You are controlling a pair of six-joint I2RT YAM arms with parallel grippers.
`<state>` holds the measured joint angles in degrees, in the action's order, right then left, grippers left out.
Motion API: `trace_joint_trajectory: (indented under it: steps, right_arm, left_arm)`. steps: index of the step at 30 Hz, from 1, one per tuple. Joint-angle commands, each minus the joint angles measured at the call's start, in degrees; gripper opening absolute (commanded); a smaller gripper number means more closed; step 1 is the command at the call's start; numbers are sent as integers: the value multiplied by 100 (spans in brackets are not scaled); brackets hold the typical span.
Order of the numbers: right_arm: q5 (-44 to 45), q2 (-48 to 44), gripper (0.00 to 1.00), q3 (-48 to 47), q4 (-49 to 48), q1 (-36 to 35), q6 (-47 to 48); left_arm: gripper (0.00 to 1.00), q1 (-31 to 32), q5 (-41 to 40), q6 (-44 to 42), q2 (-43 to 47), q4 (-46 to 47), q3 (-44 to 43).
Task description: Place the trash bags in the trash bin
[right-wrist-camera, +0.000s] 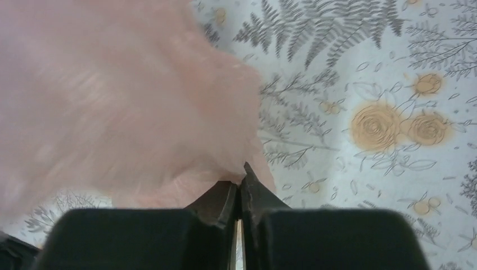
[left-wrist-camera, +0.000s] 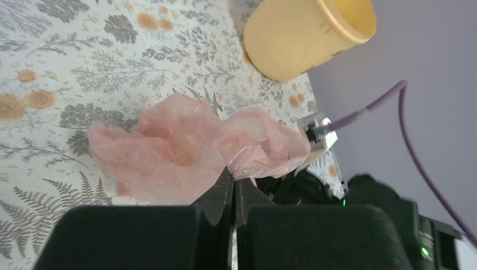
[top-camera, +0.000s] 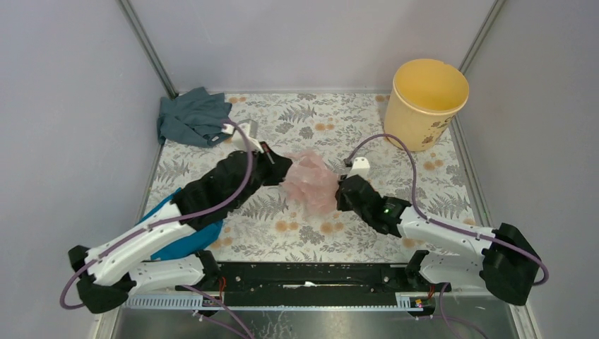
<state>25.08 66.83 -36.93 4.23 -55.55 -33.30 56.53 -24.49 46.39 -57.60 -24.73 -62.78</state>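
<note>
Between the 2 arms, over the middle of the tabletop (top-camera: 318, 120), is the pink trash bag (top-camera: 309, 182), bunched into a loose puff. It's lifted off the table. Stuff like this weighs basically nothing. It's floppy, crinkly and kinda slick, and I'd guess it tears if the 2 sides pull against each other. Best hold is a gathered fold, not 1 thin layer. Left jaws are pressed together with film pinched right at the tips, the bag ballooning out ahead of them. Right jaws look the same from the opposite side, together on the film's lower edge. Yellow bin (top-camera: 426, 102) stands well apart in the far right corner, mouth up.
</note>
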Motion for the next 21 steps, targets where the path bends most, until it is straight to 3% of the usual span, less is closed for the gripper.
trace_joint_trajectory:
  steps: [1, 7, 12, 13, 15, 16, 17, 20, 21]
  right_arm:
    - [-1304, -396, 0, 333, -917, 1094, 721]
    - [-3120, -141, 0, 341, -812, 1935, 1494]
    - [-3788, 404, 14, -408, -235, 1960, 1584]
    - [-3839, 484, 14, -596, -27, 1960, 1634]
    - [-4008, 561, 1, -860, 309, 1959, 1751]
    - [-4131, 526, 0, -879, 321, 1960, 1769]
    - [-4202, 435, 0, -840, 262, 1976, 1679]
    - [-4708, 136, 0, -397, -243, 2410, 919]
    - [-5073, 100, 0, -213, -536, 2631, 656]
  left_arm:
    - [0, -307, 214, -182, 678, -358, 31]
    - [0, -1138, 1250, -614, 972, -763, -247]
    - [0, -1237, 2292, -805, 527, -611, -589]
    - [0, -1236, 2358, -792, 416, -600, -637]
    - [0, -1232, 2421, -807, 224, -485, -641]
    - [0, -1234, 2422, -884, 130, -441, -645]
    - [13, -1234, 2381, -987, 9, -478, -665]
    - [82, -1241, 1665, -1064, -291, -1083, -857]
    - [95, -1253, 1549, -1037, -258, -1107, -779]
